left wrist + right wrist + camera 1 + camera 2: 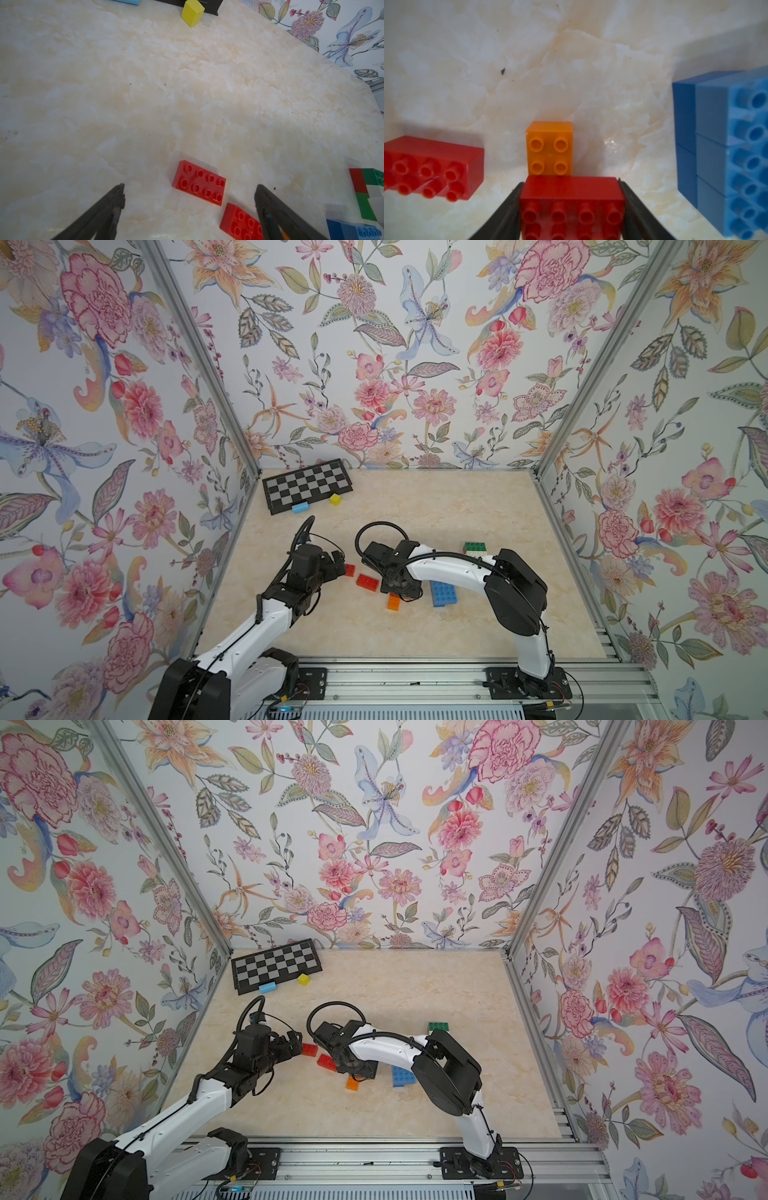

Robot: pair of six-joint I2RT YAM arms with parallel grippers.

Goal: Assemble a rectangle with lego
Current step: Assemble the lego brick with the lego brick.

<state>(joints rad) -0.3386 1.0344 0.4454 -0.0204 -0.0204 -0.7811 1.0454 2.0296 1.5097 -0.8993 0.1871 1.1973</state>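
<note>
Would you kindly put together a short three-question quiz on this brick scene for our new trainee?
1. True or false: the right jaws grip a red brick.
2. What colour is the four-stud brick nearest that held one? A orange, B green, C white.
3. Fill in: the left jaws, near a loose red brick, stand ___.
Key: 1 true; 2 A; 3 open.

You have the checkerboard (307, 485) back-left on the desk (457, 510); flat brick slab (444, 594) mid-desk; taller stack (475, 548) behind it, rightward.
</note>
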